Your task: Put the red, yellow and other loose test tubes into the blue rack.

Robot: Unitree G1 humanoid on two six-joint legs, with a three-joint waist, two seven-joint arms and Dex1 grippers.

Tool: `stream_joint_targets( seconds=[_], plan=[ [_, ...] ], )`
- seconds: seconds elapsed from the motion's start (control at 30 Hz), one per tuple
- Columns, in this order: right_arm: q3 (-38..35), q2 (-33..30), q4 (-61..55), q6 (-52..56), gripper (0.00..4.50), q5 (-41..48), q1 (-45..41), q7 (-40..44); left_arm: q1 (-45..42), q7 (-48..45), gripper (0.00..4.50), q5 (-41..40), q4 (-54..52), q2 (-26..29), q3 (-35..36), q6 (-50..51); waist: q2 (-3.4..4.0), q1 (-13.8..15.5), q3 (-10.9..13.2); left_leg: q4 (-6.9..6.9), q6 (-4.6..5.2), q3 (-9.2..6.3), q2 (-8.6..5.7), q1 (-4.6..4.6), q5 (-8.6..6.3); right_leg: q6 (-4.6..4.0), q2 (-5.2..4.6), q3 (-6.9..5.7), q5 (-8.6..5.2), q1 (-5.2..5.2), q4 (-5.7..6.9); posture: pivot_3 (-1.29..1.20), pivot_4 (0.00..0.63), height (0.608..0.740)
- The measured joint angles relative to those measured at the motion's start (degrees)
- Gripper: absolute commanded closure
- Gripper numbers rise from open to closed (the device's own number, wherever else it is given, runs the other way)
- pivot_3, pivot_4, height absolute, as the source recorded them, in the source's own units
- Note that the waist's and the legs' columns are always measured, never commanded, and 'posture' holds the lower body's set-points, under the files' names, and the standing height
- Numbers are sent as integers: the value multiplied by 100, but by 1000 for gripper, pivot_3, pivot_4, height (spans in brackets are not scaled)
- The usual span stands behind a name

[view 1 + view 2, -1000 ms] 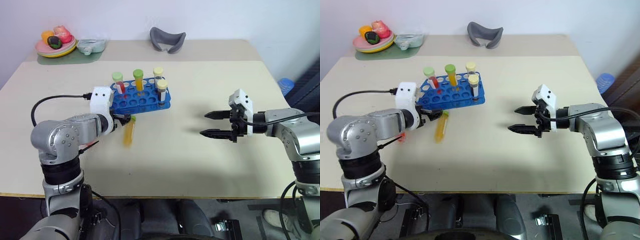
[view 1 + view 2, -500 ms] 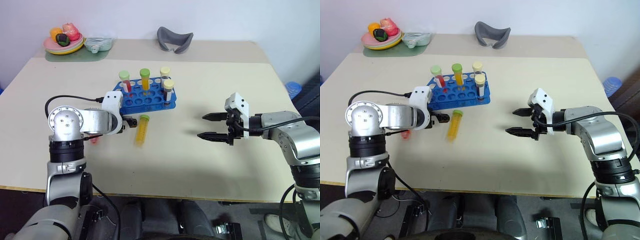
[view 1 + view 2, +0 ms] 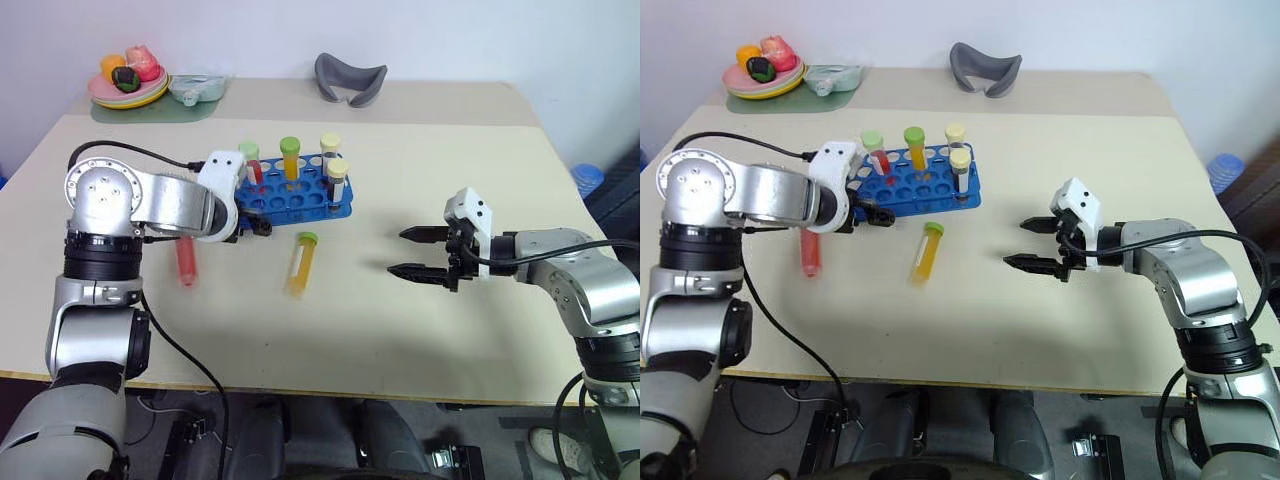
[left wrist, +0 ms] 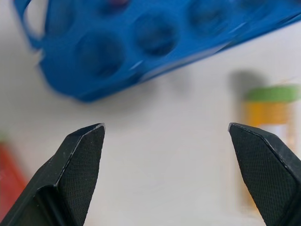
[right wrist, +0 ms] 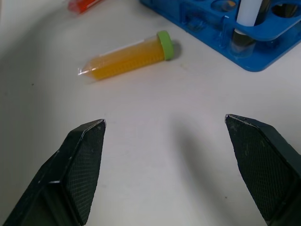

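Yellow test tube (image 3: 299, 264) now lies flat on the tabletop (image 3: 420, 310) just in front of the blue rack (image 3: 290, 200); left hand (image 3: 873, 212) has risen off it, wide open, empty. Left wrist view: tube beyond one fingertip, so regrasp needed. Right wrist view: right hand (image 3: 412, 251) open, empty, red tube (image 3: 186, 262) loose

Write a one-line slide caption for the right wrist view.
Open right gripper hovers above a table, facing a lying orange-yellow test tube beside the blue rack.
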Motion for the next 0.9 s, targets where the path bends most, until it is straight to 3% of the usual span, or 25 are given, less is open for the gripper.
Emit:
stream_joint_targets(
  seconds=[0.23, 0.47, 0.63, 0.9],
  plan=[
    [-1, 55, -354, 476, 356, 186, 11, -419, -74, 89, 166, -1252, 285, 403, -896, -482, 0, 1, 0, -1, -6, -1, 0, 0, 3, 0, 0, 1, 0, -3, 4, 0, 150, 740],
    [34, 162, -510, 507, 356, 224, 27, -644, -659, -441, 166, -1426, 1058, 125, -1583, -433, 0, 15, 0, 0, -5, 3, -7, -4, 3, 0, 1, -1, 0, 0, -3, 0, 150, 740],
    [48, 220, -572, 552, 356, 243, 44, -785, -1389, -739, 166, -1387, 1940, -157, -2008, -112, 0, -20, 0, -2, -4, 1, -8, -5, 3, 2, 3, -1, -1, -4, -1, 0, 150, 740],
    [32, 280, -726, 635, 356, 371, 188, -1021, -2296, -1488, 166, -43, 3482, -874, -2328, 287, -3, 3, 2, -2, -4, -1, -14, -10, 4, 8, 5, -2, -5, -3, -5, 0, 150, 740]
  ],
)
